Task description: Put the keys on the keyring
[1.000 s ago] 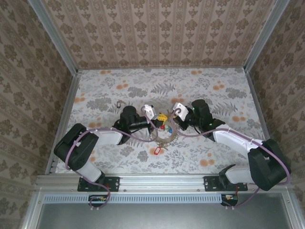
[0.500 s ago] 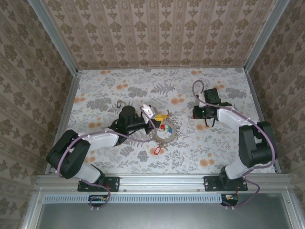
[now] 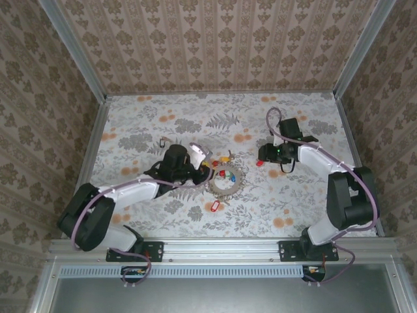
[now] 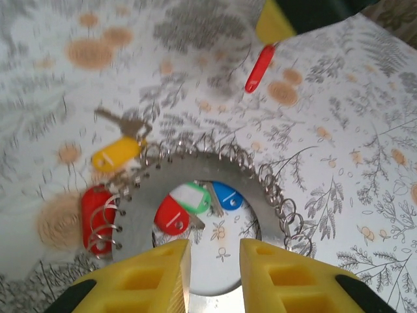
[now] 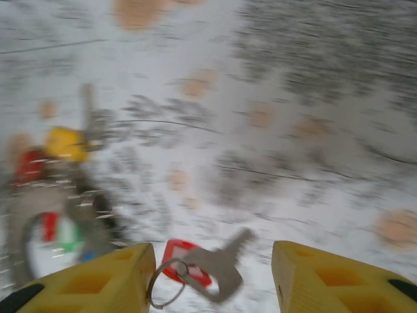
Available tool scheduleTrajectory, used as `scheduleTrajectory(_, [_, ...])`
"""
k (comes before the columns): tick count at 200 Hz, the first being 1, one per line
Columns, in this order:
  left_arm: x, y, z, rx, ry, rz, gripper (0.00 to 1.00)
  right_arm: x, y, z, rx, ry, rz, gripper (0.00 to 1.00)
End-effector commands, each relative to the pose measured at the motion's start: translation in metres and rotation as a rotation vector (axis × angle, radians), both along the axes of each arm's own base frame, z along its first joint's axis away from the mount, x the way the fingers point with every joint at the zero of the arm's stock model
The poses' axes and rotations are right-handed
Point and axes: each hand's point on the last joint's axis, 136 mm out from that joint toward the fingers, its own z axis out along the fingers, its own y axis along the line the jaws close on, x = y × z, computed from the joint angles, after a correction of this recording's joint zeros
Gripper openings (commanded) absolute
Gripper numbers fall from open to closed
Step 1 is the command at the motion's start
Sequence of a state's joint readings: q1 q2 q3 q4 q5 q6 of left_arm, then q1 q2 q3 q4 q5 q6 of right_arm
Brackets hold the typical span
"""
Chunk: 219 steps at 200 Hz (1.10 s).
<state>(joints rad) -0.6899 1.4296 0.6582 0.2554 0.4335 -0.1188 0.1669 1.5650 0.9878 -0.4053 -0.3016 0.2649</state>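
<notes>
The keyring [image 4: 195,171] is a flat metal ring fringed with small wire loops, lying on the table [image 3: 221,190]. Red, green and blue tagged keys [image 4: 186,205] lie in its hole. A yellow-tagged key [image 4: 117,153] and a red tag [image 4: 98,218] sit at its rim. My left gripper [image 4: 215,251] [image 3: 203,163] hovers over the ring's near rim, slightly open with nothing between its fingers. Off to the right, my right gripper [image 5: 214,257] [image 3: 262,156] is open. A grey key with a red tag [image 5: 218,270] [image 3: 259,163] hangs loose between its fingers, its small split ring against the left finger [image 5: 124,274].
Another red-tagged key [image 3: 213,206] lies on the table in front of the keyring. A small dark-tagged key [image 3: 161,141] lies beyond my left arm. Wallpapered walls and metal rails [image 3: 88,150] enclose the floral table.
My right arm swung away from the keyring to the right, carrying the red-tagged key, and its jaws then opened. My left gripper opened a little beside the ring.
</notes>
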Motion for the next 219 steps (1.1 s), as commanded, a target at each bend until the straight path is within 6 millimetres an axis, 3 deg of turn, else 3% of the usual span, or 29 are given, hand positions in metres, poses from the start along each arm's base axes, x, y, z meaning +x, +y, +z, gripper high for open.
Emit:
scheduleTrajectory(1, [-0.002, 0.002, -0.026, 0.061, 0.242, 0.073, 0.25, -0.003, 0.063, 0.008, 0.205, 0.022, 0.201, 0.53])
scheduleTrajectory(15, [-0.004, -0.004, -0.035, 0.067, 0.322, 0.066, 0.24, -0.002, 0.070, -0.005, 0.150, 0.041, 0.230, 0.53])
scheduleTrajectory(27, [-0.004, -0.005, -0.043, 0.076, 0.365, 0.079, 0.23, 0.003, 0.055, -0.022, 0.066, 0.085, 0.179, 0.39])
scheduleTrajectory(43, [-0.003, -0.005, -0.047, 0.077, 0.374, 0.093, 0.22, 0.006, 0.046, -0.027, 0.045, 0.090, 0.146, 0.37])
scheduleTrajectory(49, [-0.002, -0.004, -0.048, 0.082, 0.373, 0.100, 0.22, 0.006, 0.040, -0.028, 0.012, 0.086, 0.130, 0.32])
scheduleTrajectory(71, [-0.001, -0.004, -0.050, 0.098, 0.373, 0.093, 0.21, 0.001, -0.002, -0.040, -0.186, 0.146, 0.014, 0.17])
scheduleTrajectory(102, [-0.001, -0.007, -0.053, 0.100, 0.391, 0.088, 0.21, -0.005, -0.019, -0.042, -0.191, 0.138, -0.054, 0.14])
scheduleTrajectory(116, [-0.001, -0.008, -0.056, 0.096, 0.402, 0.086, 0.21, -0.003, 0.001, -0.031, -0.102, 0.105, 0.017, 0.22])
scheduleTrajectory(138, [-0.001, -0.012, -0.060, 0.082, 0.428, 0.083, 0.21, -0.002, 0.059, -0.007, 0.156, 0.051, 0.193, 0.37])
scheduleTrajectory(161, [-0.001, -0.016, -0.066, 0.077, 0.454, 0.078, 0.21, -0.002, 0.095, -0.003, 0.173, 0.036, 0.320, 0.44])
scheduleTrajectory(177, [0.000, -0.018, -0.069, 0.070, 0.463, 0.074, 0.20, 0.005, 0.106, -0.010, 0.161, 0.049, 0.347, 0.46])
scheduleTrajectory(219, [-0.002, -0.008, -0.087, 0.128, 0.485, 0.112, 0.12, 0.012, 0.105, -0.037, 0.102, 0.108, 0.364, 0.49])
